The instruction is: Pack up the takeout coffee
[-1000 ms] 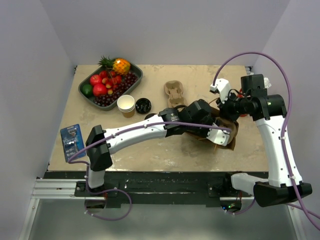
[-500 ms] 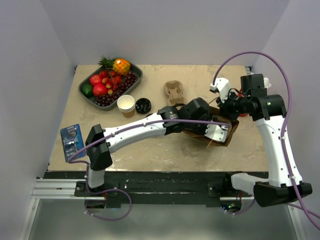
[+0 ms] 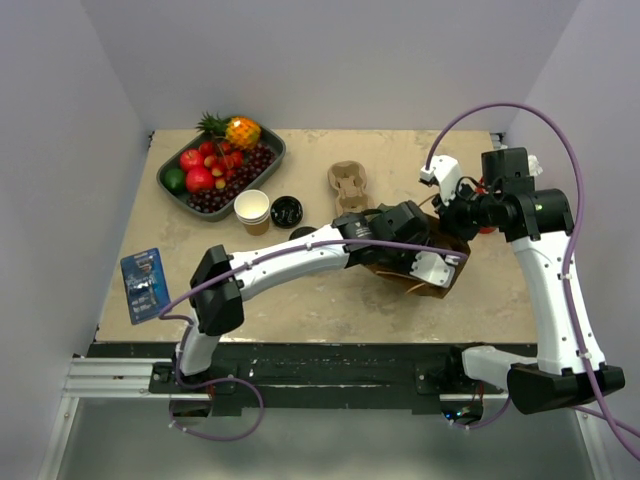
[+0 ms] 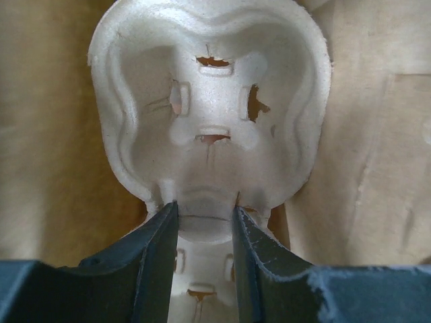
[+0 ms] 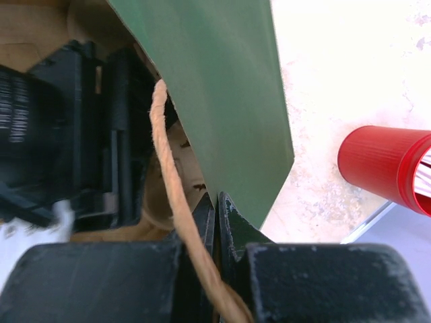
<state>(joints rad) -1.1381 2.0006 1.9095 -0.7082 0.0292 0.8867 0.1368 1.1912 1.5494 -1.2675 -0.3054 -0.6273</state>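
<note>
Pinching the raised ridge between the two wells of a pale pulp carrier (image 4: 209,134), the left end effector (image 4: 204,215) has its fingers clamped on that ridge, which probably gives the firmest hold without crushing either well. The carrier hangs inside the brown paper bag (image 3: 462,255), whose tan walls close in on both sides in the left wrist view, so I judge it is being lowered toward the bottom as a base for the drinks. The right end effector (image 5: 217,202) is closed on the bag's rim, with the twine handle (image 5: 168,168) running past its fingers; holding the edge up likely keeps the mouth open for the other arm. Just beyond it stands a red cup (image 5: 390,165). Farther out on the surface (image 3: 300,300), a second carrier (image 3: 347,185) lies near the bag. The paper cups (image 3: 252,210) are stacked well left of the bag beside the fruit tray (image 3: 262,165), with a black lid (image 3: 286,211) just beside them, not yet packed.
</note>
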